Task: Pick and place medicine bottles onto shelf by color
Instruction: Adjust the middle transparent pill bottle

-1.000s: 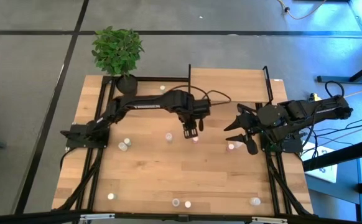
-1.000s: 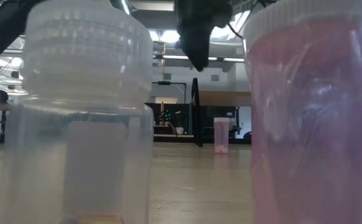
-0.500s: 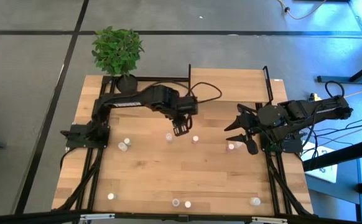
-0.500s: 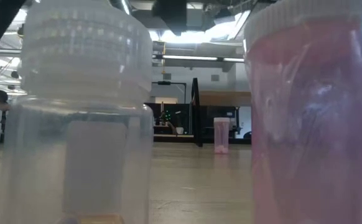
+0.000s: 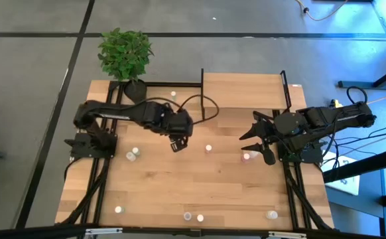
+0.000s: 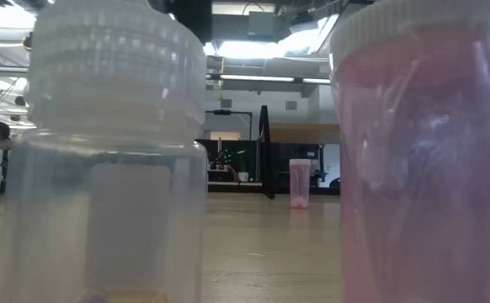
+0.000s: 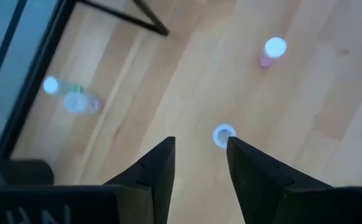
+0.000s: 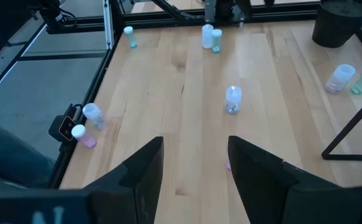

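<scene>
Two bottles (image 6: 110, 160) fill the low view, one possibly holding pink contents; both tools (image 5: 178, 144) (image 5: 256, 141) spread, empty.

open lab hall: grey concrete floor (image 5: 40, 99), ceiling strip lights (image 6: 253, 78)

Tabletop (image 5: 180, 186): light wood, plank-striped. Shelf (image 5: 243, 83): same light wood, black posts. Both arms: dark, near black. Plant (image 5: 125, 53): green leaves, black pot. Floor: grey with dark lines. Bottles: translucent white. One near the low camera (image 6: 102, 151) has a clear-white ribbed cap; its neighbour (image 6: 422, 160) reads pink with a white cap.
</scene>
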Motion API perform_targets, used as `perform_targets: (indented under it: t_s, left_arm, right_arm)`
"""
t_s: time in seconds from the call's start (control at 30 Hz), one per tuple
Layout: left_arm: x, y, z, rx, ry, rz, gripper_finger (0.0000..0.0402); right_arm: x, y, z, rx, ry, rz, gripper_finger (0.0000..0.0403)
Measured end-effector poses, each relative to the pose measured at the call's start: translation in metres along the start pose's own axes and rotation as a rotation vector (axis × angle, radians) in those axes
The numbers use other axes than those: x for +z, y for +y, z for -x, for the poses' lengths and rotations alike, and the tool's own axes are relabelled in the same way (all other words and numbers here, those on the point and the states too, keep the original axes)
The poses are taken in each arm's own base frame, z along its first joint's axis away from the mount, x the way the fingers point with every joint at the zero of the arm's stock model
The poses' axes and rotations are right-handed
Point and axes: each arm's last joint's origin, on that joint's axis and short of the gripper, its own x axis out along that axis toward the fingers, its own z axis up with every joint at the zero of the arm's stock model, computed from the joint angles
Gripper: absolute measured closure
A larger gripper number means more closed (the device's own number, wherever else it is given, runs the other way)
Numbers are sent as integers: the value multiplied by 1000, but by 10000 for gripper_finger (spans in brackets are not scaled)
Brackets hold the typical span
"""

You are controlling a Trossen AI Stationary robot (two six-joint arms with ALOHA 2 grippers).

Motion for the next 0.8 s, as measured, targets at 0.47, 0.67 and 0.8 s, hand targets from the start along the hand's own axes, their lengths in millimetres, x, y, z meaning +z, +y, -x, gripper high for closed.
perform_targets:
  t_s: [0.47,0.67,0.8]
  left_arm:
    - [-41,-36,-39,-211,-246,88,263]
    - [-57,-54,-69,-299,-330,99,263]
    - [-68,-58,-86,-337,-372,116,263]
  right_arm:
    - [0,0,0,0,0,-1,221]
    - [1,0,0,1,-7,-2,221]
    - [1,0,0,1,-7,-1,221]
